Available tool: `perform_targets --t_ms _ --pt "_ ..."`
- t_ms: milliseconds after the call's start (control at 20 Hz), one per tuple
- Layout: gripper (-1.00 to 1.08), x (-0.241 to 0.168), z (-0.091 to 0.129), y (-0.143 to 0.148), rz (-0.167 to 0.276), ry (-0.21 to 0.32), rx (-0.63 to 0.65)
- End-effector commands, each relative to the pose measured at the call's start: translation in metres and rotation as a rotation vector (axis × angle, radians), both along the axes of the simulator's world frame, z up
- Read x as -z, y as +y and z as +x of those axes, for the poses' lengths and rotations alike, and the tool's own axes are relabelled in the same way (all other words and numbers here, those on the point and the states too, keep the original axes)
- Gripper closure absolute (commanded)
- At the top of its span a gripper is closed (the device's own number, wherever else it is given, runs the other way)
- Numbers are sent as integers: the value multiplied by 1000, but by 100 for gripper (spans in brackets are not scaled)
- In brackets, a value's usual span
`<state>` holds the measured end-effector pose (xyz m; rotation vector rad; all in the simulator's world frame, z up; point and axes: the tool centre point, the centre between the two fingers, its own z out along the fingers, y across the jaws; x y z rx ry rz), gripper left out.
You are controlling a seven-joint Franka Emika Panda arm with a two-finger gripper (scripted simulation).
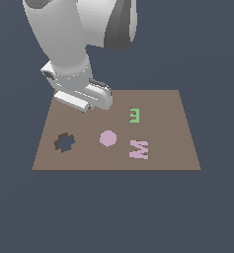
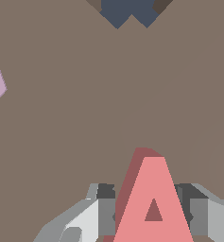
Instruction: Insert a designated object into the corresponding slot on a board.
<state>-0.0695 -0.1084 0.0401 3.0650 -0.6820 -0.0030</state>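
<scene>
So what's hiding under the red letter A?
Under the A block, held between the gripper fingers, only plain brown board shows around it. What lies directly beneath is covered.

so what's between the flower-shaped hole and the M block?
The exterior view shows the pink hexagon between the flower-shaped hole and the M block, on the board.
</scene>
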Motion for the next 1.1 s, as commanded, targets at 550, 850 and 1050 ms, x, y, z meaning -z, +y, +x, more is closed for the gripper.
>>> perform_targets --t_ms 550,850,1050 --pt "108 10 -4 -1 1 -1 25" --pt "-92 10 -4 -1 1 -1 25" --pt "-92 10 -4 -1 1 -1 25"
